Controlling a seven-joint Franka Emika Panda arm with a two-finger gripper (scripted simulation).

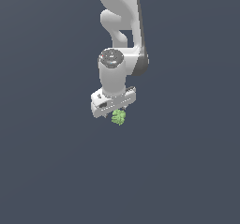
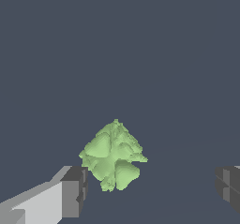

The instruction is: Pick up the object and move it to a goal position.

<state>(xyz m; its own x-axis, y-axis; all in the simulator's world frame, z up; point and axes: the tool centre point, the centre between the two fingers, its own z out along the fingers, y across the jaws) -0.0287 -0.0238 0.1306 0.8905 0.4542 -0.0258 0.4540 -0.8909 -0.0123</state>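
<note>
Claw (image 2: pixel 150 190) spread wide, green object (image 2: pixel 112 156) just beside one finger (image 2: pixel 72 192), apart from the other

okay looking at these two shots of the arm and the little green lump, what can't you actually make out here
- Exterior view: the fingertips of the gripper are hidden behind its white body and the object, so contact cannot be judged.
- Exterior view: the arm is cut off by the top edge; its base is unseen.
- Wrist view: one finger is cut by the frame edge, and whether the other finger touches the object is unclear.
- No goal marker shows in either view.
</note>
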